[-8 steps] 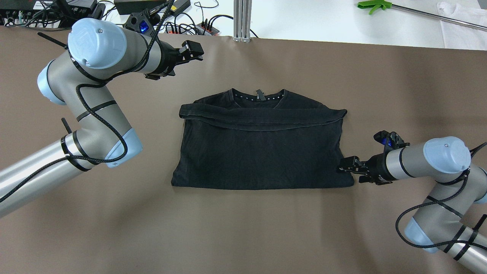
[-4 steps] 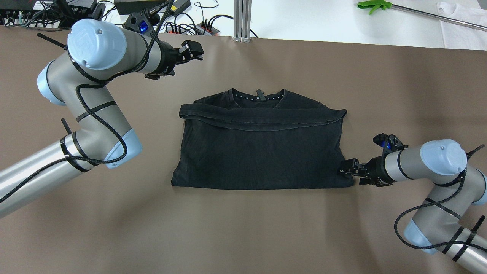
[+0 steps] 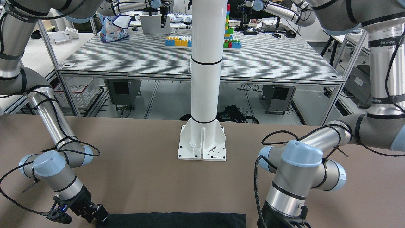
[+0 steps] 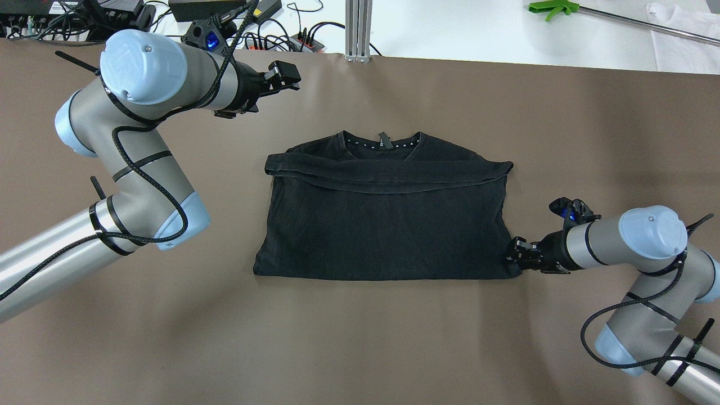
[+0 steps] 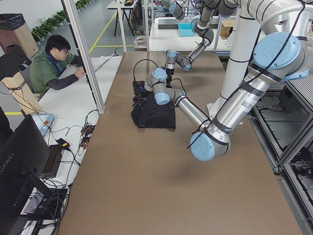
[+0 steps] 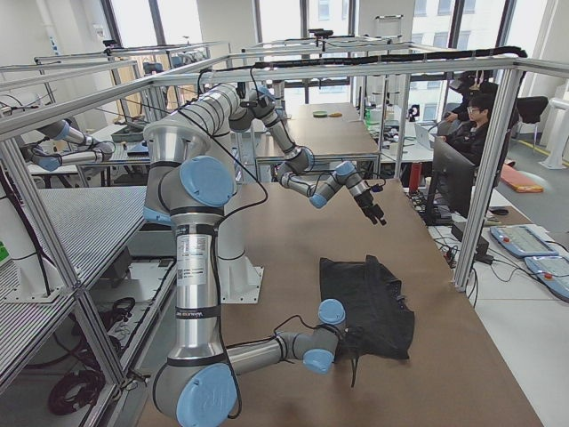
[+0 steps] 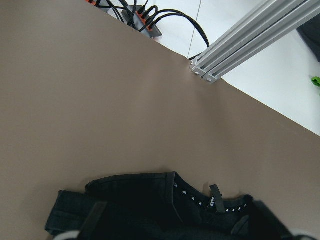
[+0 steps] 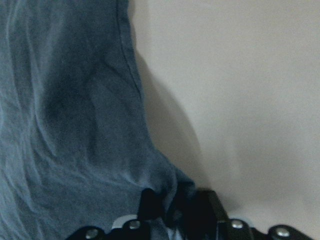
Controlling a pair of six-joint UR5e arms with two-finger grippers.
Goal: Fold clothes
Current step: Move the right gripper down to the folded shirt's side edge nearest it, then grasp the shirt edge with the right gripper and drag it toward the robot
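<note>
Still closing at the right gripper (image 4: 511, 257) on a small bunch of cloth, at the corner of the shirt (image 4: 388, 225) that points to the near right corner of the desk (image 4: 360, 349), low against the top. Spread apart at the left gripper (image 4: 284, 77), holding nothing, hanging above bare top close to the far edge, left of middle, well apart from the shirt. Lying flat around the middle of the desk, collar (image 4: 382, 140) toward the far edge, hem (image 4: 388, 180) already brought up across the chest as a band just short of the collar; so halved once, and judged ready for a sideways fold from the right edge toward the left. Risky with only one corner about to be held: likely to drag the whole stack along instead of turning it over, or to lift just the top layer and peel the first fold open. Thin hold to come, too, so apt to slip out on a fast lift. Better to raise slowly, carry low, and bring the left gripper onto the far right corner of the shirt to keep that edge straight.
</note>
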